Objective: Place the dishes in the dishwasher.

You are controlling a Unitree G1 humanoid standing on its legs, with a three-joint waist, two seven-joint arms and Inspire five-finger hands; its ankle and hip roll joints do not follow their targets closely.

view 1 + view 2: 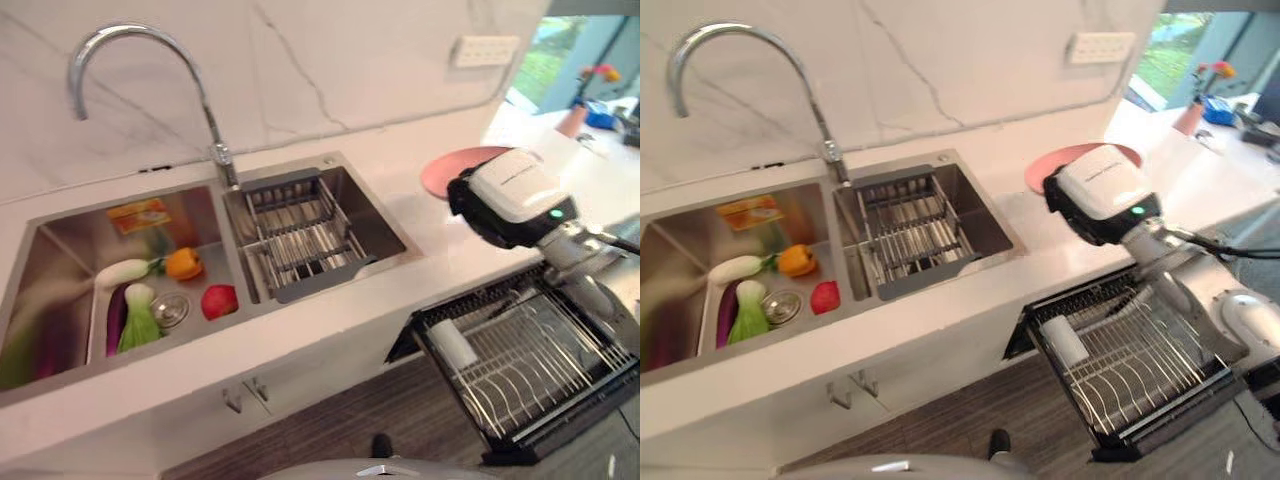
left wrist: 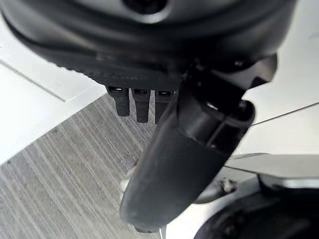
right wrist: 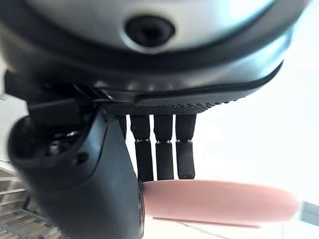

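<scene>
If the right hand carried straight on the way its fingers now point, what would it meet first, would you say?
The right hand has straight fingers at the pink plate by the white counter. Depth is unclear, so I can't tell whether they already hold the plate. If not, its near rim would probably be met first; if so, the wall behind the counter.

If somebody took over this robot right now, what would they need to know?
Right hand: fingers straight, at the pink plate by the counter right of the sink; depth is unclear, so whether they grip it yet, or whether it is lifted, can't be told.
Left hand: idle, low above the floor, fingers relaxed, holding nothing.
Dishwasher rack: pulled out, holding one white cup.
Done: right hand brought to the plate; grasp and lift not confirmed.
Left: make sure of the grasp, then set the plate in the rack.
</scene>
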